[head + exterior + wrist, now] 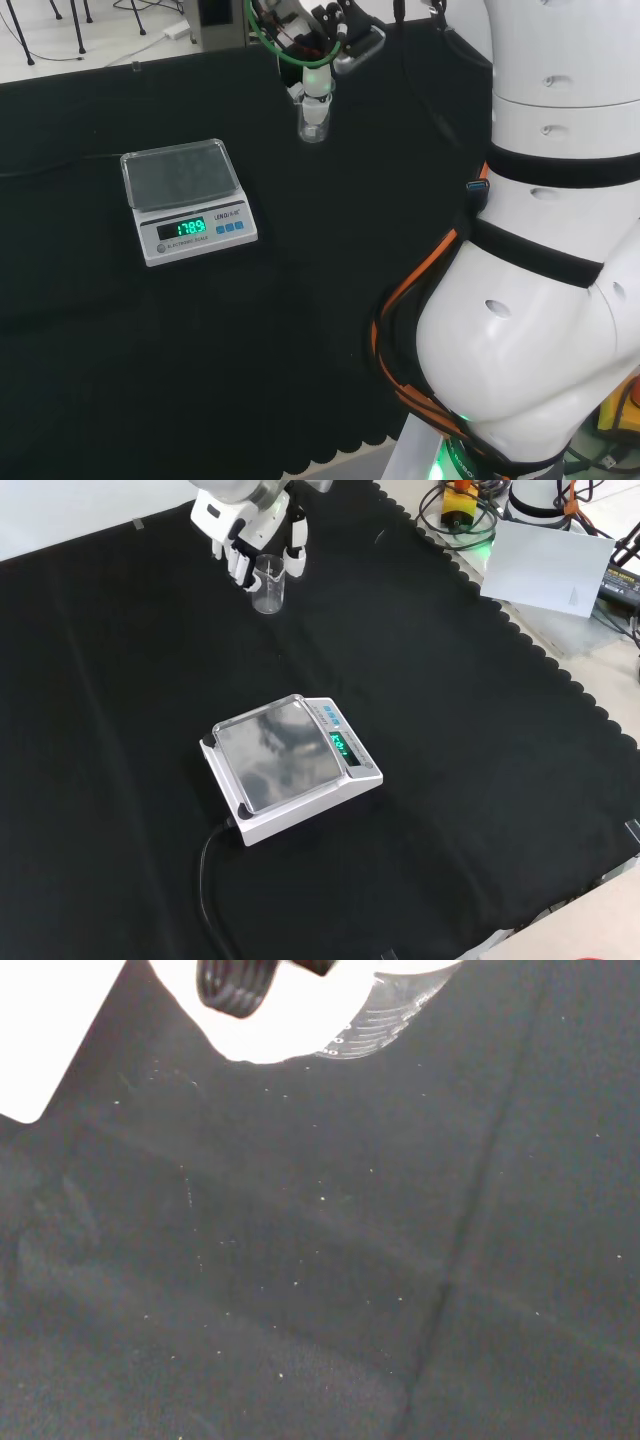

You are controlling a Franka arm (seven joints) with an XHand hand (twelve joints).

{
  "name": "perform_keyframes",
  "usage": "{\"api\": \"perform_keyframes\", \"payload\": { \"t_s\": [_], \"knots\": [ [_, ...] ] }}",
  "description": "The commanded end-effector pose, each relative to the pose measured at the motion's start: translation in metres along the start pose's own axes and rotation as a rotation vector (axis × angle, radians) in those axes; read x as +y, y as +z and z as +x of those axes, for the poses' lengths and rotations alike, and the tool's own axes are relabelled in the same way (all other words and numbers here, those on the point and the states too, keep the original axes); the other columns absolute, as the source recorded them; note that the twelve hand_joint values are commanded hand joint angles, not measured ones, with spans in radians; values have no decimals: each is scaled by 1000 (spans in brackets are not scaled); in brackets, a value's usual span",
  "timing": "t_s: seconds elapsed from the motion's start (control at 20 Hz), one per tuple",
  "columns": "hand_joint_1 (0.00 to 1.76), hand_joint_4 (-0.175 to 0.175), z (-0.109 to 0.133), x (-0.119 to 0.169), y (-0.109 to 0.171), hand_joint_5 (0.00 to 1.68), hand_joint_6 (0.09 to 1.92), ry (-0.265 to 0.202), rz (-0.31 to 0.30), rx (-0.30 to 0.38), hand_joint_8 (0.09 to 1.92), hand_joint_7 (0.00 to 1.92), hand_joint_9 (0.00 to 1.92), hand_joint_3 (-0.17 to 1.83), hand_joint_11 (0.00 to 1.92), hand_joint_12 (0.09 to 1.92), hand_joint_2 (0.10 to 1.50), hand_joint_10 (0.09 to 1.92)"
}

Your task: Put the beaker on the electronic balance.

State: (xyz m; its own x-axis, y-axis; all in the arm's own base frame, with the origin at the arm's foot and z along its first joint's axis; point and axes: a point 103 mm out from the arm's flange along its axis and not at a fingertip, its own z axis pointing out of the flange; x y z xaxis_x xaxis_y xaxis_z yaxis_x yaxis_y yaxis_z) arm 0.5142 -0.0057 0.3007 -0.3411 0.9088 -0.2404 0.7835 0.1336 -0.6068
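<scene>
Fingers (240, 565) of the black-and-white hand (232, 525) curl around the small clear glass beaker (268, 588), presumably for carrying it to the white electronic balance (290, 768).

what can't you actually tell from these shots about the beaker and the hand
- Whether the fingers clasp the beaker or just touch it: front view, fingers crowd behind clear glass.
- Whether the beaker holds liquid: head view, too small and clear.
- The beaker's body: wrist view, cut off by the edge and the blurred hand.
</scene>
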Motion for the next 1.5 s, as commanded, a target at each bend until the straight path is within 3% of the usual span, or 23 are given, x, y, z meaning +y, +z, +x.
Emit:
{"api": "perform_keyframes", "payload": {
  "t_s": [0.05, 0.75, 1.35, 1.5],
  "knots": [
    [1222, -175, 5, -1, -5, 802, 1260, -12, -13, -10, 1257, 846, 1016, 4, 768, 1215, 1192, 1042],
    [1223, -175, 32, 6, -24, 805, 1257, -63, -24, -65, 1254, 849, 1017, 2, 779, 1205, 1191, 1049],
    [1224, -175, 100, 26, -69, 812, 1249, -158, -55, -153, 1246, 855, 1018, 0, 788, 1197, 1189, 1051],
    [1225, -175, 127, 42, -78, 813, 1247, -202, -56, -164, 1244, 856, 1018, 0, 790, 1195, 1188, 1052]
  ]
}}
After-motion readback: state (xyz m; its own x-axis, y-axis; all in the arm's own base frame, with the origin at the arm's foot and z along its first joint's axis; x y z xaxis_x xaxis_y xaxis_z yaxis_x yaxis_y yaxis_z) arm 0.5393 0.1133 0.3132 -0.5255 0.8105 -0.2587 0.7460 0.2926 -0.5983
